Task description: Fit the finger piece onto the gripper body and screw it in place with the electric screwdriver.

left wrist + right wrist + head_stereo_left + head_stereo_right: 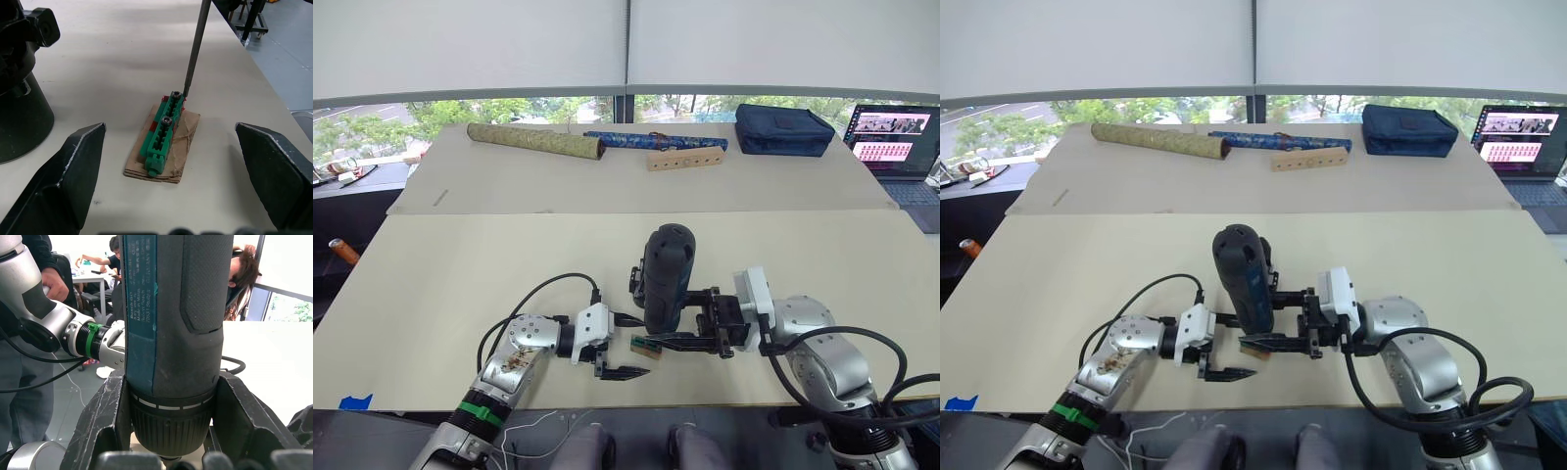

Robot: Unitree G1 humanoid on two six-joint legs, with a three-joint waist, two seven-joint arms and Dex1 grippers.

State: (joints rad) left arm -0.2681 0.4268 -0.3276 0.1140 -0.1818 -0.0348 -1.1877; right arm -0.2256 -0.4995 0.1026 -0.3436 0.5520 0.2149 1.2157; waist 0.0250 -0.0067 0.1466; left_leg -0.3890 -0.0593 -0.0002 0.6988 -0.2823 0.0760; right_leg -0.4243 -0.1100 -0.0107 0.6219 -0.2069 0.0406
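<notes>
Left wrist view: the left gripper sits wide apart around the tan-and-green block, with the bit tip of the electric screwdriver just beside its far screw. Right gripper is clamped tight on that screwdriver, held upright.

Silver-shelled arms end in white wrists, black cables and black pointed pincers; the left arm wears a green band.

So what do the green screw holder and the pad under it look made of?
The green holder looks like moulded matte plastic, with crisp notches and even colour. The tan pad beneath looks like cardboard or folded brown paper, creased with layered edges. The screwdriver bit looks like dull metal.
</notes>
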